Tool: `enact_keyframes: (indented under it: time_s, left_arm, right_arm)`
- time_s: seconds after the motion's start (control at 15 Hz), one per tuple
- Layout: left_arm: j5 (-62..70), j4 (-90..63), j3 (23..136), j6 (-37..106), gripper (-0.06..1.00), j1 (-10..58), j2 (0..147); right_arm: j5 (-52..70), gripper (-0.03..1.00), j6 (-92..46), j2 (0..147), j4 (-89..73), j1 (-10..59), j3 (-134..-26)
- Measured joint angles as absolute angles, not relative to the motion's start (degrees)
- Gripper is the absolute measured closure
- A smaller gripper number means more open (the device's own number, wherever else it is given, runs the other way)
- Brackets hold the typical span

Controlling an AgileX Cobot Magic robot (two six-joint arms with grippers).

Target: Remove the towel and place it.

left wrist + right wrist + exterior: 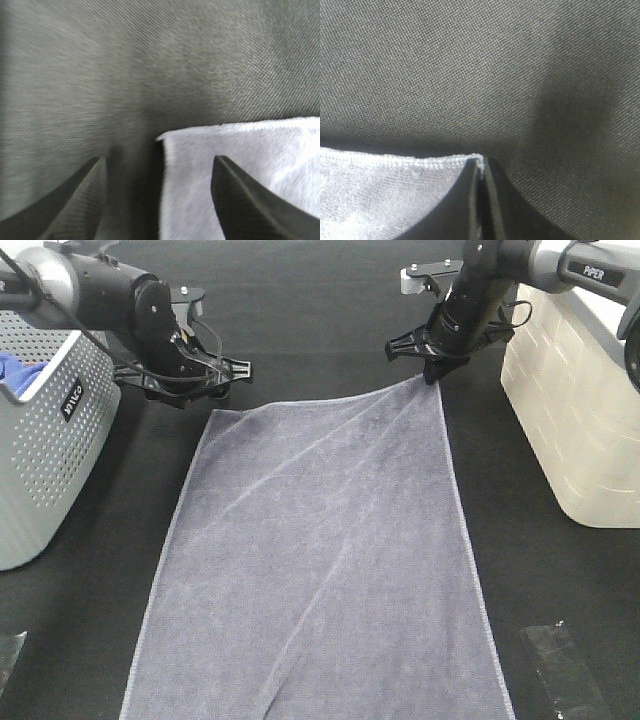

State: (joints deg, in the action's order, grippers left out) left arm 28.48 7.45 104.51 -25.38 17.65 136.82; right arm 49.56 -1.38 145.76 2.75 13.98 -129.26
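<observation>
The grey-lavender towel (320, 570) lies spread lengthwise on the black table, creased diagonally. At its far right corner my right gripper (435, 374) pinches the hem. In the right wrist view the gripper (481, 163) is shut on that stitched corner of the towel (395, 195). My left gripper (210, 395) hangs low over the far left corner. In the left wrist view the gripper (159, 159) is open. The towel's corner (240, 150) lies between its dark fingers (75, 200), touching neither.
A grey perforated basket (50, 440) stands at the left edge with a bright blue cloth (18, 370) inside. A white bin (575, 410) stands at the right. Clear plastic pieces lie at the near right (560, 665) and near left corner (8, 655).
</observation>
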Motion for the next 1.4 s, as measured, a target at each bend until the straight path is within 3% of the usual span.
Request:
enact_keyframes:
  time_s: [0.67, 0.73, 1.07, 1.4]
  left_arm:
    - [28.3, 1.5, 107.9, -25.4, 0.38, 17.6, 141.9]
    - [28.2, 1.7, 107.9, -25.4, 0.42, 17.6, 142.0]
    - [26.3, 2.5, 107.9, -18.6, 0.93, 17.3, 142.5]
    - [15.3, 2.1, 107.9, -13.5, 0.94, 17.4, 142.8]
  right_arm:
    - [49.6, 0.97, -1.4, 145.8, 2.8, 14.0, -129.3]
    - [49.6, 0.97, -1.4, 145.8, 2.8, 14.0, -129.3]
    - [49.6, 0.97, -1.4, 145.8, 2.8, 14.0, -129.3]
    - [45.6, 0.97, -1.4, 145.8, 4.7, 14.0, -129.3]
